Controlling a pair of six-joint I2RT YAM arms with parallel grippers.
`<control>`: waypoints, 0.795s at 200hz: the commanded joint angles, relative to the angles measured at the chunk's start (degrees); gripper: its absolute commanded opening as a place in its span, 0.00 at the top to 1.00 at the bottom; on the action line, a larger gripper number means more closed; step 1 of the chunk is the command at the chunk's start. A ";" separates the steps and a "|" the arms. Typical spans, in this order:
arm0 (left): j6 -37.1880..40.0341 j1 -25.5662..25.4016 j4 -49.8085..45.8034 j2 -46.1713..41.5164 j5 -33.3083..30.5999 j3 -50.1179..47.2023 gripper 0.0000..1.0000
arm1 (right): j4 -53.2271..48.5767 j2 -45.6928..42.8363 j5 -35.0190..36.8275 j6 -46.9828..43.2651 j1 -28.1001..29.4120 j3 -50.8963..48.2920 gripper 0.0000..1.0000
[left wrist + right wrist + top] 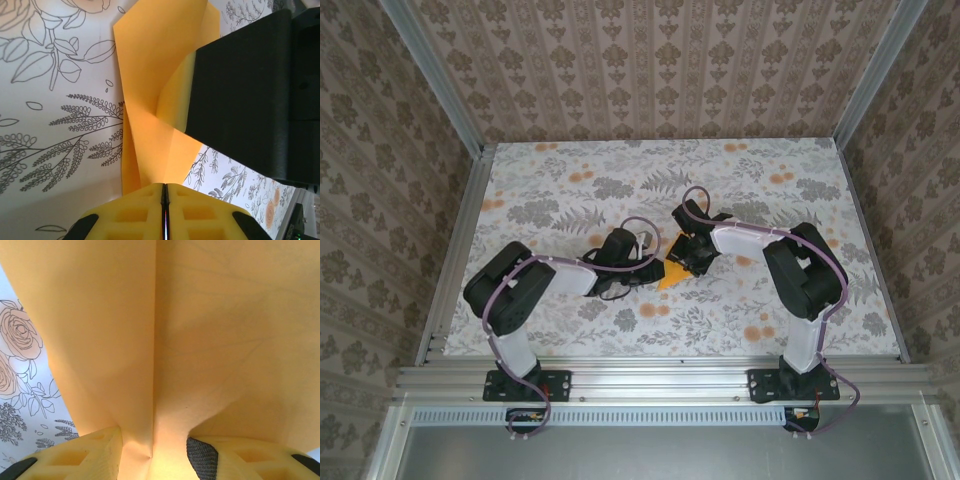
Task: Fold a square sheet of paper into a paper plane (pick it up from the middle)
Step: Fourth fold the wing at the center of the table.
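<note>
Yellow foam pads (130, 212) of the left gripper (165, 190) are pressed together, at the edge of the square sheet of paper (150, 75).
Partly folded, the orange sheet sits near the middle of the flower-printed table (570, 180), between both arms. The right gripper (152, 440) has its pads apart, with a crease of the paper running into the gap.
</note>
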 commanded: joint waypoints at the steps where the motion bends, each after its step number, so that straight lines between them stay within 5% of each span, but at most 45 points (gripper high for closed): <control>1: -1.00 -0.15 2.62 1.28 1.90 1.30 0.90 | -10.61 13.85 14.19 0.68 -1.37 -7.46 0.51; 159: 2.25 -1.20 -4.95 1.57 -4.42 1.39 0.91 | -9.33 14.91 13.05 0.79 -1.37 -7.95 0.51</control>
